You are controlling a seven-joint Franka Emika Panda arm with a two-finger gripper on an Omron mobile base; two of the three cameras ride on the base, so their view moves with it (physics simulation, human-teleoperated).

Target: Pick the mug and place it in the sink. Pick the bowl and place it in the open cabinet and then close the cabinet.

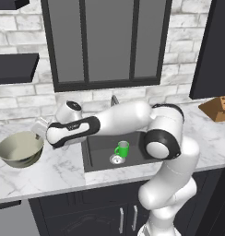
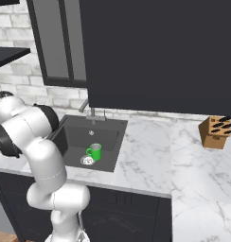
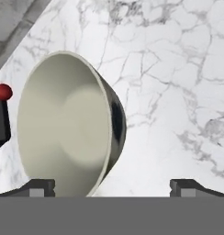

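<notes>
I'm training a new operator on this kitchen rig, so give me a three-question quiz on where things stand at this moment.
1. True or false: the small bright green mug stands in the dark recessed sink.
2. Where does the large pale beige-olive bowl sit?
A. in the sink
B. on the white marble counter, left of the sink
C. inside a wall cabinet
3. Fill in: the two-finger gripper is ____, with the bowl's rim by one fingertip.

Key:
1. True; it stands upright beside the round steel drain.
2. B
3. open; nothing is held.
</notes>
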